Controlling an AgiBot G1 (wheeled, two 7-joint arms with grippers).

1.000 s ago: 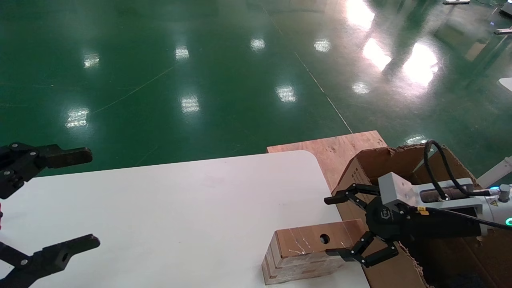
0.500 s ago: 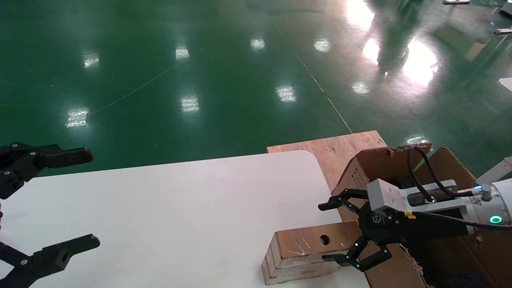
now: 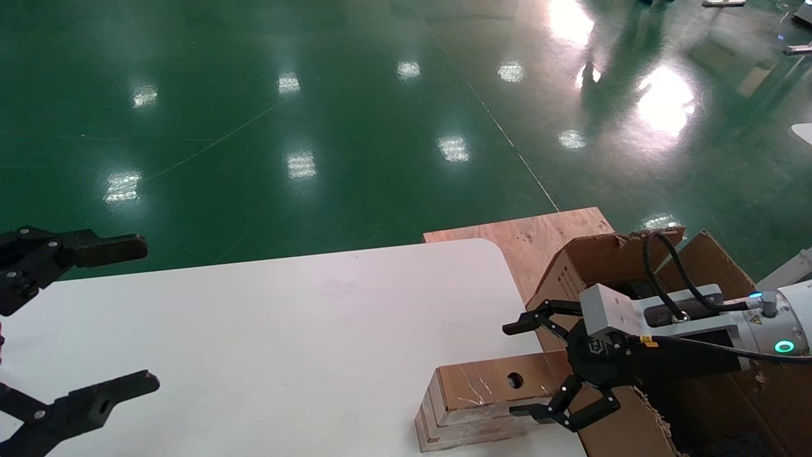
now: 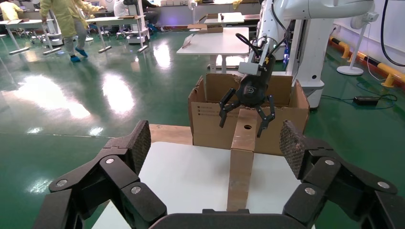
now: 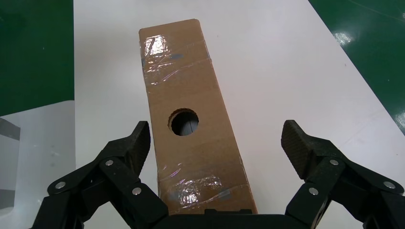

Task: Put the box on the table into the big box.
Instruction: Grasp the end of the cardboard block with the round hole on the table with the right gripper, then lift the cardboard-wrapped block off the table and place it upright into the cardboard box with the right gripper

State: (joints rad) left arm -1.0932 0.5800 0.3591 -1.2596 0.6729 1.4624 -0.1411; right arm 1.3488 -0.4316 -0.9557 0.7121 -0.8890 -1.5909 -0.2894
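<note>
Standing on its narrow long side near the right front corner of the white smooth tabletop [image 3: 285,330], the small brown rectangular box with a glossy taped top and one round hole [image 3: 488,387] is seen with its right end next to the large brown corrugated carton with torn flaps [image 3: 574,266], though it cannot be told if they touch. The right gripper [image 3: 521,369] is held over this end with its jaws spread wide, one finger on each long side, and nothing is gripped yet. The left gripper [image 3: 120,314] is parked wide open over the left part of the table, well apart from the box. The box is judged to be light and rather stiff, because layered cardboard edges are visible, but the tape is probably slippery. It is therefore better taken across its narrow width, on the cardboard side faces, close to the hole, so that less tilting is expected when it is lifted.
</note>
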